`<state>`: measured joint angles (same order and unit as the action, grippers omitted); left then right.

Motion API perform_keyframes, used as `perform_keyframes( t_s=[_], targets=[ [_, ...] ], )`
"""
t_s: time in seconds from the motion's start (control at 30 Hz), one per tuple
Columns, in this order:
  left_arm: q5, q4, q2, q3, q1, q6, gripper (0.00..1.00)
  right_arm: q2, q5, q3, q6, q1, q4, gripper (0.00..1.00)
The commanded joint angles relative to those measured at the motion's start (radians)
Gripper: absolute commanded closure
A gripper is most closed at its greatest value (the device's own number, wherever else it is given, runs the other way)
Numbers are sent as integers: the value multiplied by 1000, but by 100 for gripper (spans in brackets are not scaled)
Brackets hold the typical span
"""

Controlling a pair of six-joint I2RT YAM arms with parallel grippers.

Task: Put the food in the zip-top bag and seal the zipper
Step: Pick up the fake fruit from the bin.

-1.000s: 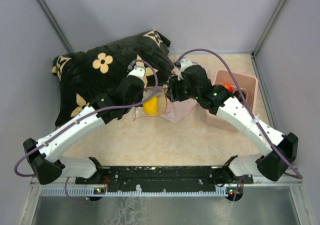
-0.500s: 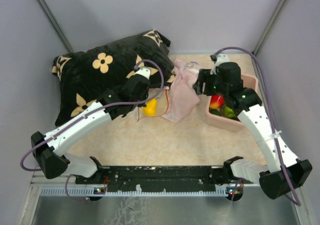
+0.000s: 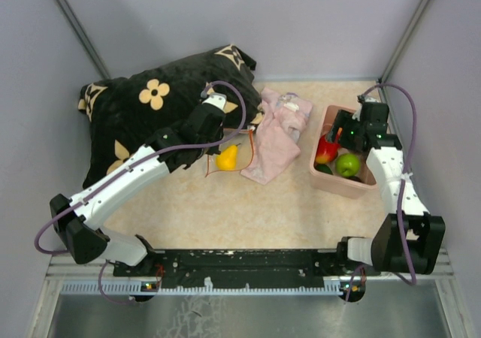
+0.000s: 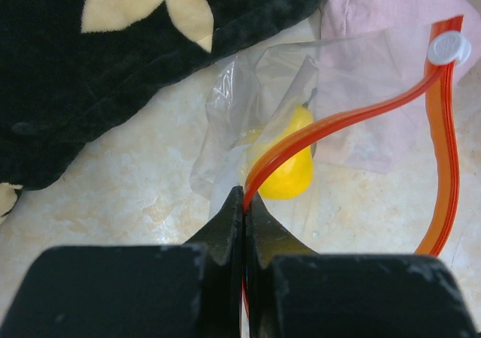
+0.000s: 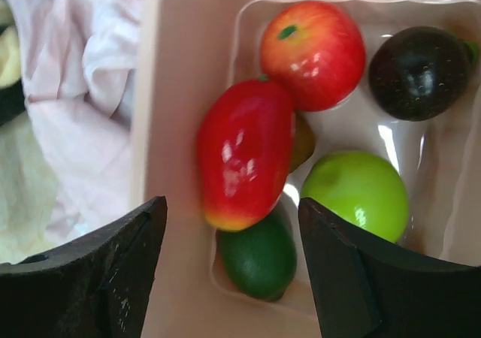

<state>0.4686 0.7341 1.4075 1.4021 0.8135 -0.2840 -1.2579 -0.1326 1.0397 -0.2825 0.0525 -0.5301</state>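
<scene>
The clear zip-top bag lies beside the pillow with a yellow toy pear inside it. My left gripper is shut on the orange-red zipper at the mouth's edge, and my left gripper pinches the strip just left of the pear. A white slider sits at the zipper's far end. My right gripper hangs open over the pink bin, above a long red-and-yellow fruit. With it lie a red apple, a lime green apple, a dark green fruit and a dark brown one.
A black pillow with cream flowers fills the back left, touching the bag. A pale pink cloth lies between the bag and the pink bin. Grey walls close the table on three sides.
My right arm has swung from the bag's mouth rightward to above the bin, and its jaws have opened wider. The left gripper keeps its hold on the zipper.
</scene>
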Motion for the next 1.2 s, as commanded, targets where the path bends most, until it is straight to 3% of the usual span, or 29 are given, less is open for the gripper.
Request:
perform_keyframes(
  t_s=[0.0,0.4,0.77,1.17],
  targets=[
    [2,-2,12,32,-20,1,100,-56,-46,-20,-26,69,159,28],
    [-3,2,6,-6,-100,5,100,-260,-134,-12,-59,82,288,25],
    [-25,-1,4,-13,-123,-2,100,-348,-212,25,-5,82,229,22],
    [-29,5,7,-14,-123,-13,100,-202,-163,-6,7,82,188,55]
  ],
)
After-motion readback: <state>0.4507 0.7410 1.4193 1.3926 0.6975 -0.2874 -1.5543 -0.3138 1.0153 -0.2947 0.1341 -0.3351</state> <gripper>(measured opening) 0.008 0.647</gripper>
